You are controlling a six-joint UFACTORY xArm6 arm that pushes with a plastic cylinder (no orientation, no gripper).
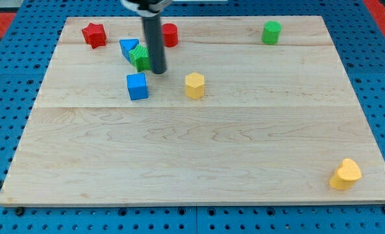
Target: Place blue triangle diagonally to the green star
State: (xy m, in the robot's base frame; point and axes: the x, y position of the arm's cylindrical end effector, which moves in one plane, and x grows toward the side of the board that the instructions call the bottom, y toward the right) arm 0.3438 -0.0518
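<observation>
The blue triangle (128, 49) lies near the view's top left, touching the upper-left side of the green star (139, 58). My rod comes down from the view's top, and my tip (158, 71) rests on the board just right of the green star, close against it. The rod hides part of the star's right edge.
A blue cube (137, 86) sits just below the star. A yellow hexagon (195, 85) lies to the tip's lower right. A red star (95, 34), a red block (170, 34) behind the rod, a green block (271, 32) and a yellow heart (345, 174) lie on the wooden board (198, 149).
</observation>
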